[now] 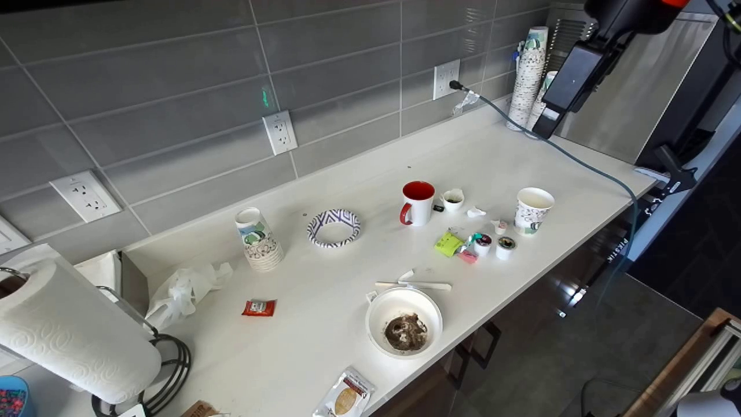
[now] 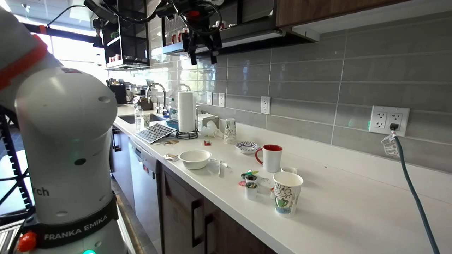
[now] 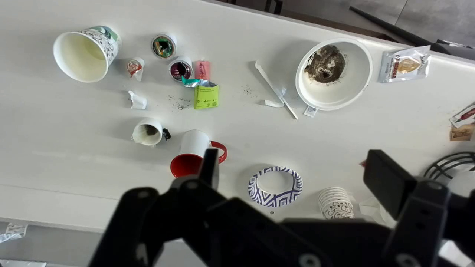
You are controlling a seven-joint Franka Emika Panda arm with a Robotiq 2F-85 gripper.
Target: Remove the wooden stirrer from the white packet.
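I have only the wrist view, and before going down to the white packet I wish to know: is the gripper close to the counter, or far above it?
Observer: Far above: in an exterior view the gripper hangs in the air, well over the counter.
Operator: Thank you. What is the red corner that the gripper partly hides, at the right of my picture?
Observer: It looks to be the small red sachet, visible whole in an exterior view.
Operator: Is something plugged in nearby?
Observer: Yes, a blue-grey cable is plugged into a wall outlet.
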